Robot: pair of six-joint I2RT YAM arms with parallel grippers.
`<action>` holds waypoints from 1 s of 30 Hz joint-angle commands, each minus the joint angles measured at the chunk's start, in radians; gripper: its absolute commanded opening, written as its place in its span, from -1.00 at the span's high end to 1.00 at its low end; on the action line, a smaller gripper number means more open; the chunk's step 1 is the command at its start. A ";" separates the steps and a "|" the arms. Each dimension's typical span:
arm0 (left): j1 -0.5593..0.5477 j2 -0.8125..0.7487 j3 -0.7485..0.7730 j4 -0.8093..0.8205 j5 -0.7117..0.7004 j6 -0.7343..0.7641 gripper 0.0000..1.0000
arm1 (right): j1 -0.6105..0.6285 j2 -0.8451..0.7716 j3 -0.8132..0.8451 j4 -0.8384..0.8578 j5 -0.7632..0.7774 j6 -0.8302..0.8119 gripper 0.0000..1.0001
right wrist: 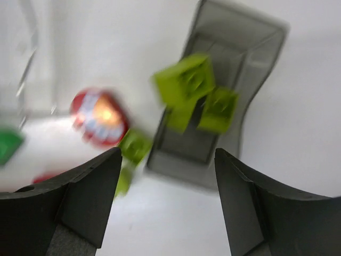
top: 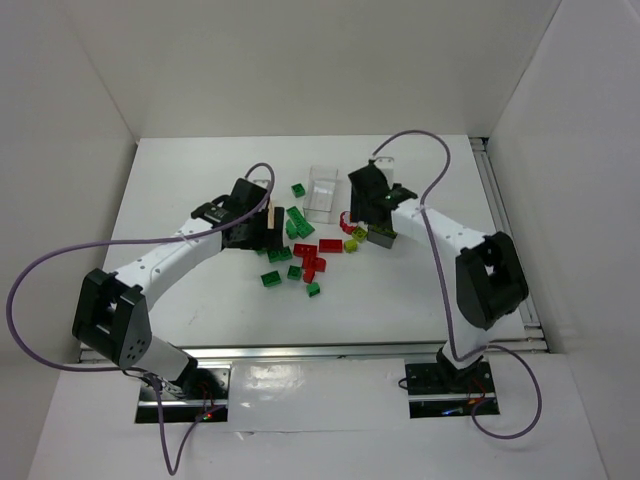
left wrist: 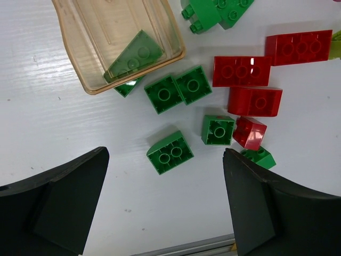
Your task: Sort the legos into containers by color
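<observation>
The left gripper (left wrist: 165, 156) is hanging with its jaws spread wide, holding nothing, over loose green legos (left wrist: 170, 153) on the table (left wrist: 53, 128). Just beside them an amber container (left wrist: 96, 32) is holding one green brick (left wrist: 136, 56). Red legos (left wrist: 241, 71) are lying further right. A clear container (top: 325, 190) is sitting mid-table. The right gripper (right wrist: 168, 157) is hovering, jaws apart and empty, above a smoky container (right wrist: 256, 48) where yellow-green legos (right wrist: 186, 80) are showing, blurred.
</observation>
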 commanded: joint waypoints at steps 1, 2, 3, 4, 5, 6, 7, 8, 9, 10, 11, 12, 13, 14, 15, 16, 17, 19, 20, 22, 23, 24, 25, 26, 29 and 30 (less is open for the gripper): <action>-0.003 -0.010 0.038 -0.010 -0.037 0.017 -0.96 | 0.127 -0.122 -0.097 0.002 -0.025 0.070 -0.55; -0.003 -0.010 0.047 -0.010 -0.037 0.017 -0.96 | 0.143 -0.131 -0.118 0.002 -0.057 0.092 -0.55; -0.003 -0.010 0.047 -0.010 -0.037 0.017 -0.96 | 0.154 -0.131 -0.160 0.002 -0.088 0.108 -0.55; -0.003 -0.010 0.047 -0.010 -0.037 0.017 -0.96 | 0.166 -0.145 -0.178 0.023 -0.111 0.140 -0.58; -0.003 -0.001 0.047 -0.010 -0.037 0.017 -0.96 | 0.166 -0.145 -0.195 0.039 -0.132 0.161 -0.63; -0.003 -0.001 0.047 -0.010 -0.037 0.017 -0.96 | 0.166 -0.145 -0.208 0.071 -0.163 0.179 -0.63; -0.003 -0.001 0.047 -0.010 -0.028 0.017 -0.96 | 0.166 -0.133 -0.218 0.085 -0.172 0.197 -0.63; -0.003 -0.001 0.047 -0.010 -0.028 0.017 -0.96 | 0.166 -0.115 -0.218 0.097 -0.173 0.232 -0.63; -0.003 -0.001 0.047 -0.010 -0.028 0.017 -0.96 | 0.166 -0.104 -0.218 0.126 -0.173 0.247 -0.56; -0.003 -0.001 0.047 -0.010 -0.028 0.017 -0.96 | 0.166 -0.090 -0.218 0.135 -0.159 0.262 -0.52; -0.003 -0.001 0.047 -0.010 -0.019 0.017 -0.96 | 0.166 -0.061 -0.206 0.135 -0.148 0.291 -0.47; -0.003 -0.001 0.047 -0.010 -0.018 0.017 -0.96 | 0.166 -0.047 -0.197 0.135 -0.127 0.300 -0.43; -0.003 -0.001 0.047 -0.010 -0.018 0.017 -0.96 | 0.166 -0.033 -0.179 0.135 -0.114 0.312 -0.37; -0.003 -0.010 0.038 -0.010 -0.018 0.017 -0.96 | 0.166 -0.020 -0.178 0.135 -0.114 0.313 -0.37; -0.003 -0.010 0.038 -0.010 -0.018 0.017 -0.96 | 0.166 0.003 -0.165 0.135 -0.098 0.325 -0.37; -0.003 -0.010 0.038 -0.010 -0.018 0.017 -0.96 | 0.166 0.013 -0.156 0.135 -0.097 0.325 -0.37; -0.003 -0.010 0.038 -0.010 -0.018 0.017 -0.96 | 0.155 0.027 -0.155 0.146 -0.088 0.325 -0.37; -0.003 -0.010 0.029 -0.010 -0.018 0.017 -0.96 | 0.155 0.040 -0.155 0.160 -0.088 0.325 -0.37; -0.003 -0.010 0.029 -0.010 -0.018 0.017 -0.96 | 0.145 0.054 -0.145 0.160 -0.088 0.325 -0.37; -0.003 -0.010 0.029 -0.010 -0.018 0.017 -0.96 | 0.132 0.066 -0.145 0.160 -0.088 0.334 -0.37; -0.003 -0.010 0.029 -0.010 -0.018 0.017 -0.96 | 0.132 0.067 -0.145 0.171 -0.088 0.334 -0.34; -0.003 -0.010 0.020 -0.010 -0.018 0.017 -0.96 | 0.122 0.076 -0.145 0.171 -0.088 0.346 -0.30; -0.003 -0.010 0.020 -0.010 -0.018 0.017 -0.96 | 0.122 0.076 -0.145 0.171 -0.088 0.346 -0.30; -0.003 -0.010 0.020 -0.010 -0.018 0.017 -0.96 | 0.122 0.076 -0.145 0.180 -0.088 0.346 -0.26; -0.003 -0.020 0.020 -0.010 -0.018 0.017 -0.96 | 0.122 0.076 -0.145 0.180 -0.068 0.359 -0.24; -0.003 -0.020 0.020 -0.010 -0.018 0.017 -0.96 | 0.122 0.076 -0.155 0.180 -0.068 0.359 -0.24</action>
